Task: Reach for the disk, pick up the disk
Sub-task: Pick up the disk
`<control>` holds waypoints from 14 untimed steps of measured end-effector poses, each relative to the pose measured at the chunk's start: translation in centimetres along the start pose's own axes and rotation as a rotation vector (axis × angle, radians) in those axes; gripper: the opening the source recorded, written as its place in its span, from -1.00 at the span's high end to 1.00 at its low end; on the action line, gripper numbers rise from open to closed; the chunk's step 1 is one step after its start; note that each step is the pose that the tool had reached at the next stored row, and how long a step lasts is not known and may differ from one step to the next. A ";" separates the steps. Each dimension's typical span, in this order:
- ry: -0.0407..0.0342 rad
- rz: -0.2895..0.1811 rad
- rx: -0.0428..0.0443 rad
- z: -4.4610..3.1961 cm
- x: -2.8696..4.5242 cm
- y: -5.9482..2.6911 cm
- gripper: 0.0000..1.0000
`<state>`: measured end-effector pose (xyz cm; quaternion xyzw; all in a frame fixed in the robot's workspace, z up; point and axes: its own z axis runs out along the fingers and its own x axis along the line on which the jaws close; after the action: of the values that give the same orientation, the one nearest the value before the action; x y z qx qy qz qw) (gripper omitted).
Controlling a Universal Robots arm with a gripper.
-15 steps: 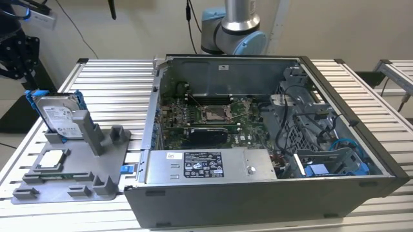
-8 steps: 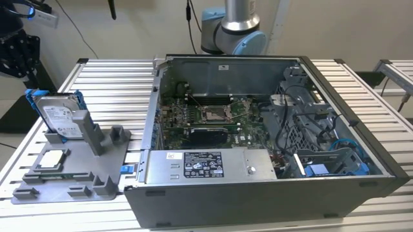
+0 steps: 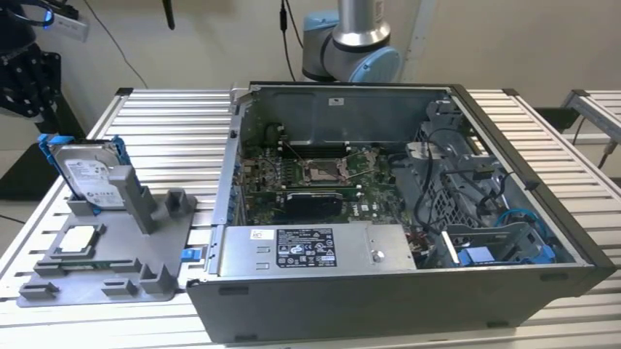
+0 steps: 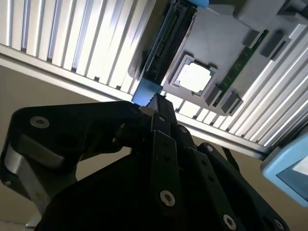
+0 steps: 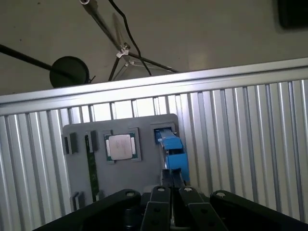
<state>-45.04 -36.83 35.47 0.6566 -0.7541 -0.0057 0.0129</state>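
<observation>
I have the rectangular silver hard drive in its bright blue plastic bracket (image 3: 87, 174), the disk, standing upright in the grey plastic fixture (image 3: 145, 254). In the exterior view it sits at nine o'clock from the open grey computer case (image 3: 388, 313). A square silver processor chip (image 3: 78, 238) lies at six o'clock from it. In both wrist views the black gripper (image 5: 171, 179) (image 4: 156, 102) has its fingers open with nothing between them, pointing at the disk's blue edge (image 5: 173, 150).
</observation>
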 end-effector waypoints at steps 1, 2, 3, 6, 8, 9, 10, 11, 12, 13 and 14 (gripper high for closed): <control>0.0000 0.000 0.0000 0.00 0.00 0.00 -1.00; 0.0000 0.000 0.0000 0.00 0.00 0.00 -1.00; 0.0000 0.000 0.0000 0.00 0.00 0.00 -1.00; 0.0000 0.000 0.0000 0.00 0.00 0.00 -1.00; 0.0001 0.000 0.0000 0.00 0.00 0.00 -1.00; 0.0000 0.000 0.0001 0.00 0.00 0.00 -1.00; 0.0000 0.000 0.0000 0.00 0.00 0.00 -1.00; 0.0000 0.000 0.0000 0.00 0.00 0.00 -1.00; 0.0001 0.000 0.0000 0.00 0.00 0.00 -1.00; 0.0000 0.000 0.0000 0.01 -0.06 0.01 -1.00; 0.0000 0.000 -0.0001 0.03 -0.14 0.02 -1.00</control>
<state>-45.04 -36.69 35.44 0.6566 -0.7541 -0.0058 0.0130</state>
